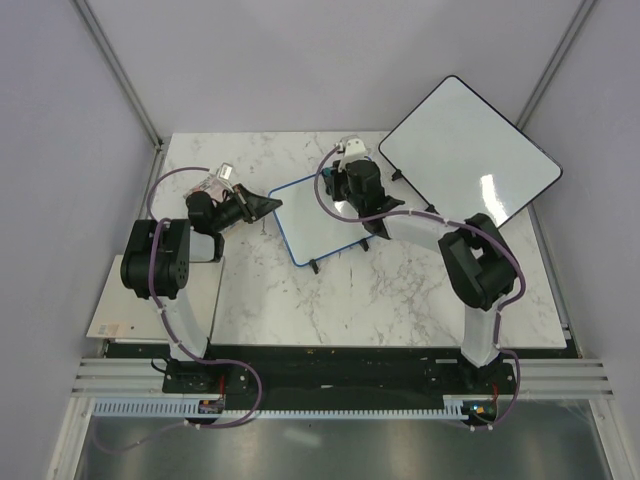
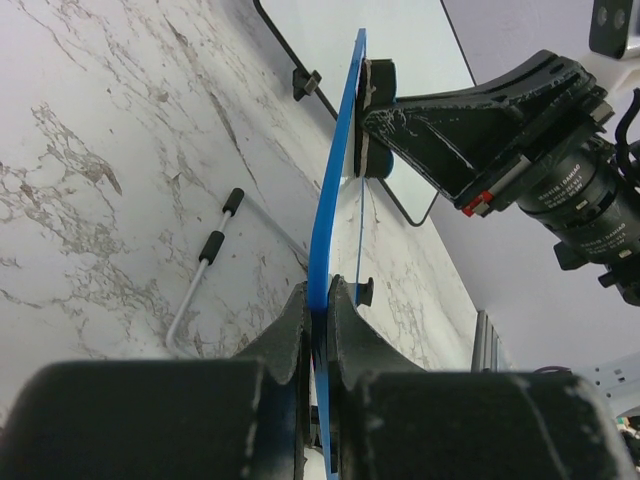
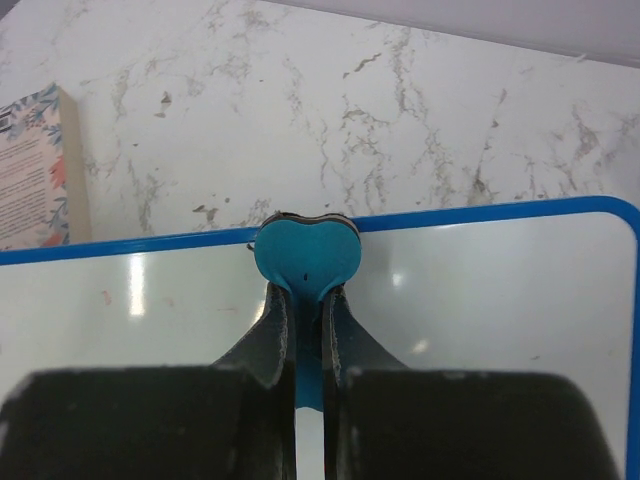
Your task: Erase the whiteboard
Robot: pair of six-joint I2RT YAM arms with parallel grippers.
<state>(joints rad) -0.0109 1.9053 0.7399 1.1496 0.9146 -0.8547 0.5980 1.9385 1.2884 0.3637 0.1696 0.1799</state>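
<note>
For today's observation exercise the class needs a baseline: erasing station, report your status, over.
Left claw shut on whiteboard, at its blue frame. Right claw shut on teal eraser, against the board near its edge. Larger dark-framed board apart, not blocking.

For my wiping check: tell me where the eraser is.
Right wrist view, centre: the teal eraser is clamped in the right gripper, against the whiteboard beside its far blue edge.

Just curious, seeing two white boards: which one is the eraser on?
The smaller, blue-framed whiteboard at the centre, under the teal eraser; the larger dark-framed board sits at back right.
</note>
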